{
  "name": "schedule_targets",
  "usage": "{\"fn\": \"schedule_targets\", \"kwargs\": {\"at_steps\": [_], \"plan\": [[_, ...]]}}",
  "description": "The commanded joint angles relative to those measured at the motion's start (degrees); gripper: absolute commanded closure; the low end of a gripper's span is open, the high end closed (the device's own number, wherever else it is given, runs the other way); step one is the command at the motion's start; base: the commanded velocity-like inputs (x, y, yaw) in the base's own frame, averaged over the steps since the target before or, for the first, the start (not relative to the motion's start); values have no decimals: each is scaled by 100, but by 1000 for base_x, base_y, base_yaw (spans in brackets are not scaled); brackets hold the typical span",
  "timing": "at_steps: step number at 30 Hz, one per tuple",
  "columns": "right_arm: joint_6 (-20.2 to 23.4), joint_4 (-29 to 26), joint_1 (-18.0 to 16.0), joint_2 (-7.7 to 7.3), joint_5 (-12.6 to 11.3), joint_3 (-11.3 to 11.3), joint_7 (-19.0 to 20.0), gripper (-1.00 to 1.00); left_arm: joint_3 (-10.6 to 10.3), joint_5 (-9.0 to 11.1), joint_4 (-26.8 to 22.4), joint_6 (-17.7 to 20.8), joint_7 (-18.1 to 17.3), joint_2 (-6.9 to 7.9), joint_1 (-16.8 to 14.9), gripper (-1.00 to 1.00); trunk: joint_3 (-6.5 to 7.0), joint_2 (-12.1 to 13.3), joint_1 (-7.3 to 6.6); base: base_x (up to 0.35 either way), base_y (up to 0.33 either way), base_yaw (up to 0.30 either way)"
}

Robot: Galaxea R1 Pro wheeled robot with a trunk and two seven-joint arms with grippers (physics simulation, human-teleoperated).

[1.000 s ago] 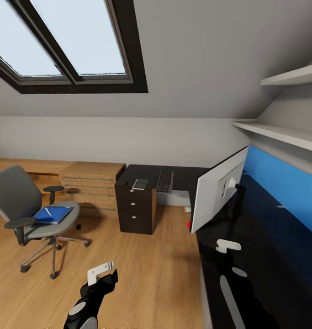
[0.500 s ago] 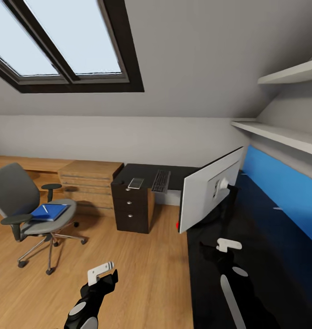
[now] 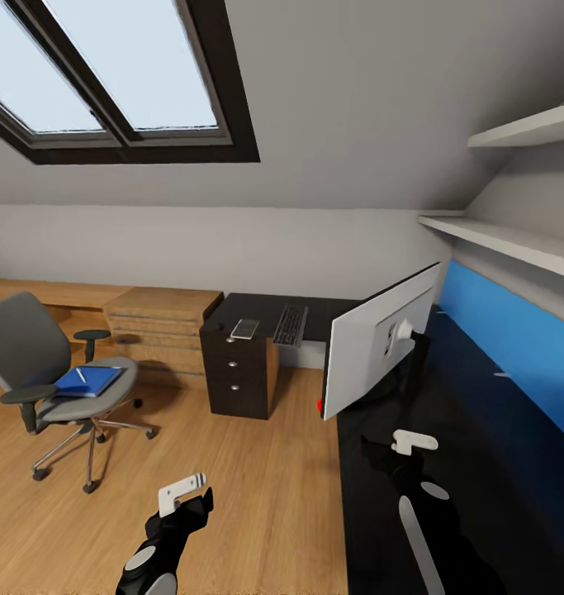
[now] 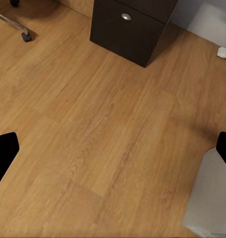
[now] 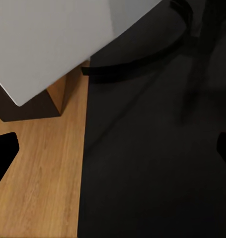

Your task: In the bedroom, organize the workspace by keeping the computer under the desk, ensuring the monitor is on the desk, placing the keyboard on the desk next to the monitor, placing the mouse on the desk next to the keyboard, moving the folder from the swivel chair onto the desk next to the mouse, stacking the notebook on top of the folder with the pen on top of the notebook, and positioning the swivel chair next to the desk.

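Even, bright daylight comes from the skylights (image 3: 120,74) at eleven o'clock in the head view, washing the sloped ceiling and the wood floor (image 3: 257,496) with soft light and faint shadows, such as the dim patch under the swivel chair (image 3: 63,388). The black top of the desk (image 3: 480,463) at four o'clock reads very dark and glossy, mirroring the blue wall panel (image 3: 513,330) and swallowing detail. The renders are slightly soft, with straight lines stretched toward the head view's edges; in the right wrist view the desktop is near-black and the monitor (image 5: 53,39) a flat grey.
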Motion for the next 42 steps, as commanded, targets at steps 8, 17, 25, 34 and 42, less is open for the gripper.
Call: {"fn": "schedule_targets", "kwargs": {"at_steps": [8,17,25,34,42], "plan": [[14,-14,-3,2,-59,-7,-39,-100,-7,13,-11,23,39,11,-7,-100,-79,-8,1,0,0,0],[20,-28,-2,2,-59,-11,-42,-100,-12,15,-10,23,34,7,-7,-100,-153,-8,1,0,0,0],[26,-33,-2,-3,-60,-11,-41,-100,-13,13,-9,23,32,6,-7,-100,-161,-8,1,0,0,0],[30,-33,-1,-15,-59,-16,-35,-100,-13,13,-9,20,39,6,-7,-100,-153,-8,1,0,0,-31],[30,-30,-2,-15,-59,-19,-33,-100,-13,13,-9,20,39,6,-7,-100,-110,-8,1,0,-1,-198]]}}
